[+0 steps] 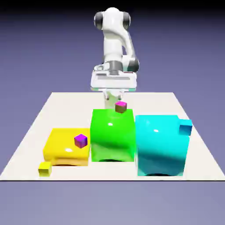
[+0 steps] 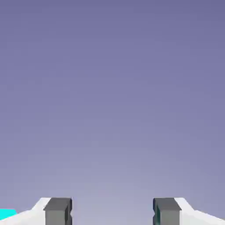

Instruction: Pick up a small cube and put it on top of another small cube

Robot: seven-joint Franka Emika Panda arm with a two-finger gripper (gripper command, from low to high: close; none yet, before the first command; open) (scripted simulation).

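The small yellow cube point(image 1: 44, 168) lies on the table near the front edge at the exterior view's left, in front of a large flat yellow block point(image 1: 66, 147). The other small cube, cyan-blue point(image 1: 185, 127), sits against the upper right side of the big cyan block point(image 1: 160, 145). My gripper point(image 1: 112, 100) is held pointing forward behind the big green block point(image 1: 112, 134), far from both small cubes. In the hand view my gripper point(image 2: 112, 212) is open. Its two grey fingertips point(image 2: 57, 211) stand apart with only the backdrop between them.
A tiny purple cube point(image 1: 80, 140) rests on the flat yellow block. A tiny pink-topped cube point(image 1: 121, 106) sits on the green block's back edge, just in front of the fingers. A cyan sliver point(image 2: 6, 214) shows at the hand view's lower left.
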